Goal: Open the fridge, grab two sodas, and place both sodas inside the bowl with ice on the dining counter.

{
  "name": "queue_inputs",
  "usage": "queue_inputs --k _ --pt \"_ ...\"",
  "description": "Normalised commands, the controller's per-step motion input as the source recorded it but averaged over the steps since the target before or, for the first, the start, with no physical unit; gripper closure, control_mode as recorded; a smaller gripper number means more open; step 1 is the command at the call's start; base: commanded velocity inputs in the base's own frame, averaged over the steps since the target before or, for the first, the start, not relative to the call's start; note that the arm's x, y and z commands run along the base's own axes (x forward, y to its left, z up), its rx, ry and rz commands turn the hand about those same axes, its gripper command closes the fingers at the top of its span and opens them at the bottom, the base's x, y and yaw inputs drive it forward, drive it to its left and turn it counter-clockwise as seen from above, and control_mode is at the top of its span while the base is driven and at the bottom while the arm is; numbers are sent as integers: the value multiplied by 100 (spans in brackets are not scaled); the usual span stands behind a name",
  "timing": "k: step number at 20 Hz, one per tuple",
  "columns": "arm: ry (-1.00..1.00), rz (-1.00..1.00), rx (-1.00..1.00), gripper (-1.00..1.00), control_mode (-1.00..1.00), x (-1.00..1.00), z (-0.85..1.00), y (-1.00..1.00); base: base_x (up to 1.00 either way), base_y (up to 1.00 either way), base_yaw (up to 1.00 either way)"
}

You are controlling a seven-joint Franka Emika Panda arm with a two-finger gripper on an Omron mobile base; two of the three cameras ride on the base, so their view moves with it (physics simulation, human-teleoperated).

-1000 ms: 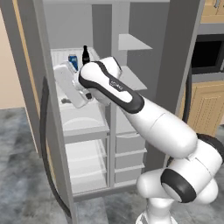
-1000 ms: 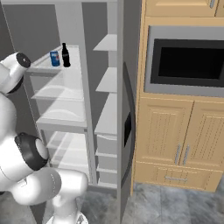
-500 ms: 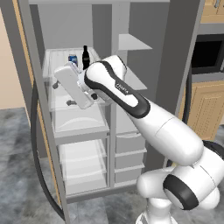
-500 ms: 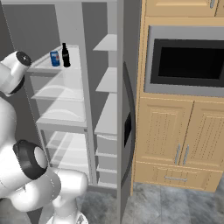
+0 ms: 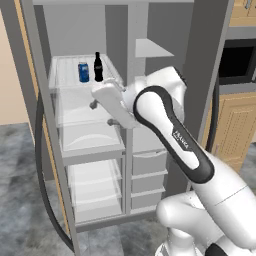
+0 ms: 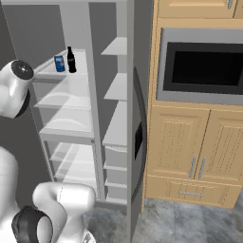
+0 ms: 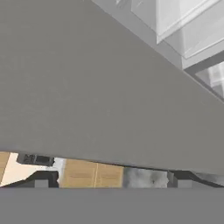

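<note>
The fridge (image 5: 127, 30) stands open, its left door (image 5: 46, 130) swung far out to the left with its black handle (image 5: 41, 175) hanging low. One blue soda (image 5: 83, 72) (image 6: 59, 63) stands on the top white shelf beside a black bottle (image 5: 98, 67). My gripper (image 5: 102, 113) hovers in front of the second shelf, below and right of the can, and is open with nothing between its fingers. In the hand view the gripper (image 7: 110, 178) faces a flat grey panel (image 7: 96, 87) at close range. The bowl and the dining counter are out of view.
The fridge's right door (image 6: 137, 109) stands edge-on between the shelves and the wood cabinets (image 6: 190, 152). A black microwave (image 6: 204, 66) sits above them. White drawers (image 5: 147, 175) fill the fridge's lower half. The floor is grey tile (image 6: 190, 218).
The left fridge door has swung wider to the left. My hand has shifted right, away from the door edge, and stays open.
</note>
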Motion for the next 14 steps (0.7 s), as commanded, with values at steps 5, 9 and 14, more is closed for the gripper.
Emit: queue_inputs --k 5,9,14 --pt "-12 -22 -24 -100 -100 -47 4 -71 0 0 0" --pt "-9 -20 -28 -100 -100 -28 14 -83 0 0 0" --pt "-5 -16 -28 -100 -100 -19 15 -93 0 0 0"
